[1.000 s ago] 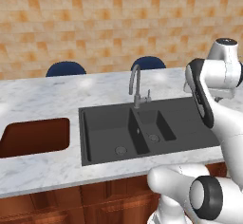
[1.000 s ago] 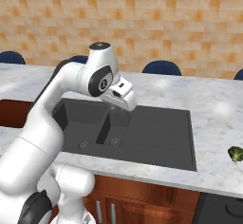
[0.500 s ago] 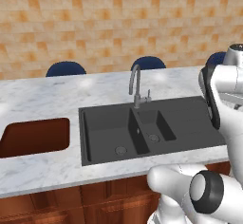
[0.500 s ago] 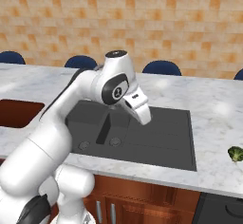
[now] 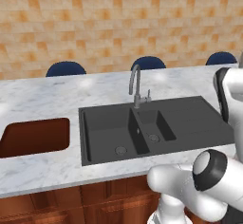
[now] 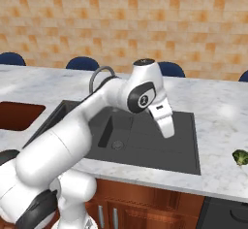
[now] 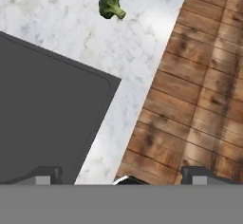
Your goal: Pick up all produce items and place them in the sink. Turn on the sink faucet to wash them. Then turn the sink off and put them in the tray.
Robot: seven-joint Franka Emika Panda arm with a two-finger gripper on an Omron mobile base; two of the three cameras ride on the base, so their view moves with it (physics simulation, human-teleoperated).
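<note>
Behind everything runs an orange brick wall, and in front of it lies a long white marble counter. Blue chair tops peek up behind the counter. Set into the counter is the dark sink with one wide bowl and one narrow bowl. The grey faucet bends over it from the back edge. The reddish-brown tray sits well off to the left of the sink. The white robot arm reaches across the sink toward the right side. The little green broccoli lies on the counter to the right of the sink, close to the front edge.

I think the broccoli could get pushed off that edge and fall to the wood floor. That could happen if the hand comes down crooked and bumps it. It is so small that the fingers could also close on nothing.

The gripper is spread wide and holds nothing. It touches nothing and is not yet near the broccoli.
</note>
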